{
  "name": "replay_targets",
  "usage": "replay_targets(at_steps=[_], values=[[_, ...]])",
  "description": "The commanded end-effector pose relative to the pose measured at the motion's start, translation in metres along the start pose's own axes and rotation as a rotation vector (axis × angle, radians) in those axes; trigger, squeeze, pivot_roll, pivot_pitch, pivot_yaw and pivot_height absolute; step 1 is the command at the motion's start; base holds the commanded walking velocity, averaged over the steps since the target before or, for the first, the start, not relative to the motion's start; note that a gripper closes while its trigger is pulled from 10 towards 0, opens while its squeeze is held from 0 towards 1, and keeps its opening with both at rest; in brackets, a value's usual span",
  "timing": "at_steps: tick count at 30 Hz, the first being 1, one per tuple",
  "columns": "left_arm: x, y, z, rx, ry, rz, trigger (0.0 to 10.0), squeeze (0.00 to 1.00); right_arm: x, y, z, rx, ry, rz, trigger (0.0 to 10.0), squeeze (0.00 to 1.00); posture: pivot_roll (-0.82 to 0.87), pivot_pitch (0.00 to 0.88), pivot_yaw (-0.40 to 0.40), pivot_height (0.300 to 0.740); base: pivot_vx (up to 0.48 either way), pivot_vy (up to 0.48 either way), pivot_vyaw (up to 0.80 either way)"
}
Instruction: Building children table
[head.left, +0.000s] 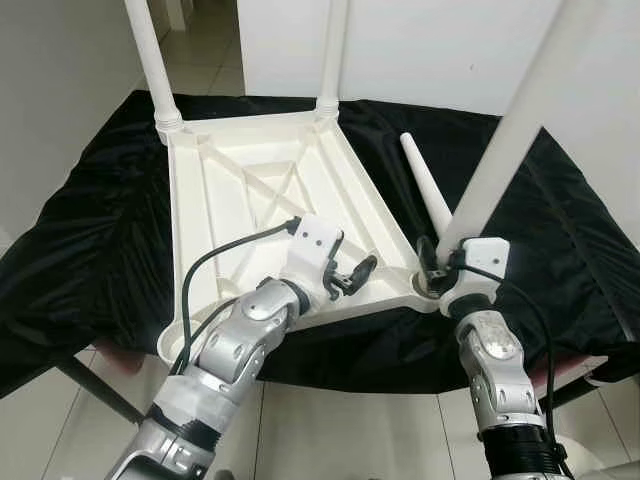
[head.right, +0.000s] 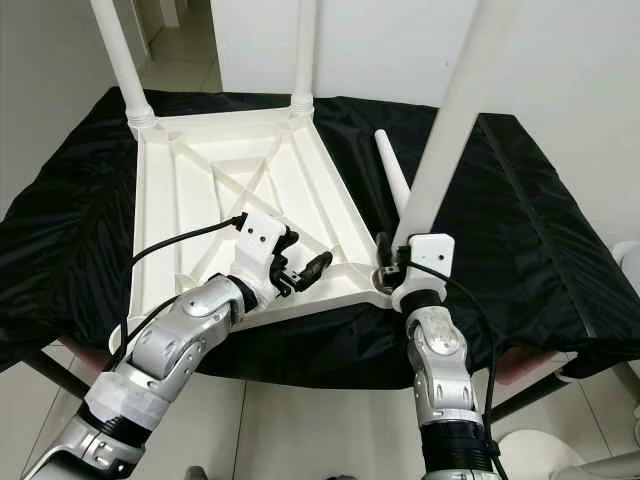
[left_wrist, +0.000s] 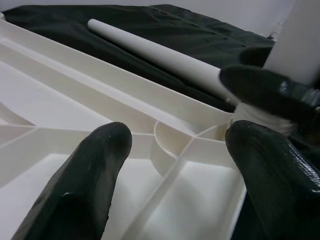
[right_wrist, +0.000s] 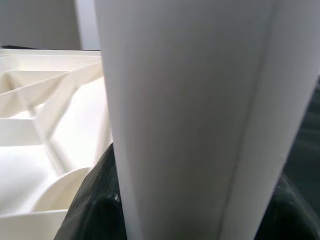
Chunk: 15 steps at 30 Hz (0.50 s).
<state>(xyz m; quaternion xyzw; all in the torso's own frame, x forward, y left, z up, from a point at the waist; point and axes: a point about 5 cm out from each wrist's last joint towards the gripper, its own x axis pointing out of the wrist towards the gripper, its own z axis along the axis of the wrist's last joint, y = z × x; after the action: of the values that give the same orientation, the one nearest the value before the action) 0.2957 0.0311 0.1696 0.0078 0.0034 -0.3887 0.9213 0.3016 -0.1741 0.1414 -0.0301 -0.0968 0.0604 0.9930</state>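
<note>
Right gripper (head.left: 432, 262): nearest thing in the shot, at about 3 o'clock in the head views. Its black fingers were clamped around the base of a white table leg (head.left: 515, 130), right where that leg met the near-right corner socket (head.left: 425, 285) of the tabletop. The wrist view was basically a wall of white leg (right_wrist: 200, 115) with a dark finger on each side of it.

Left gripper (head.left: 352, 273): around 6 o'clock, hovering over the near edge of the tabletop, fingers spread apart and grabbing nothing. In its wrist view the two fingertips (left_wrist: 90, 170) framed the ribbed corner and the round socket (left_wrist: 172, 145).

Tabletop (head.left: 215, 215): white plastic, flipped underside-up so all the ribs showed, lying on the black cloth, centre to about 10 o'clock.

Held leg: rose from the near-right corner, tilted up toward 1 o'clock and out of the top of the frame.

Loose leg (head.left: 427, 185): a tapered white one lying flat on the cloth just beside the tabletop's right edge, roughly 2 o'clock from centre.

Far legs: two standing in the far corners, one at 11 o'clock (head.left: 150, 60), one near 12 o'clock (head.left: 333, 55).

Black cloth (head.left: 90, 230): draped over the whole work surface.

Beyond: pale wall (head.left: 440, 45) and tiled floor (head.left: 195, 60).
</note>
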Motion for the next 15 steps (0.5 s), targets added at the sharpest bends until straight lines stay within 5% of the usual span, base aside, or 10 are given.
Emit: replay_targets(at_steps=[1,15], values=[[-0.005,-0.018,-0.006,-0.002,0.033,-0.276,10.0,0.00,-0.013,-0.002,-0.025,0.013,0.105,0.011,10.0,0.00,0.01,0.084,-0.022,0.740,0.000,0.000,0.00],[-0.009,-0.012,-0.003,0.024,0.061,-0.272,10.0,0.00,-0.016,-0.013,-0.043,-0.020,0.140,0.110,10.0,0.00,0.01,0.084,-0.012,0.740,0.000,0.000,0.00]])
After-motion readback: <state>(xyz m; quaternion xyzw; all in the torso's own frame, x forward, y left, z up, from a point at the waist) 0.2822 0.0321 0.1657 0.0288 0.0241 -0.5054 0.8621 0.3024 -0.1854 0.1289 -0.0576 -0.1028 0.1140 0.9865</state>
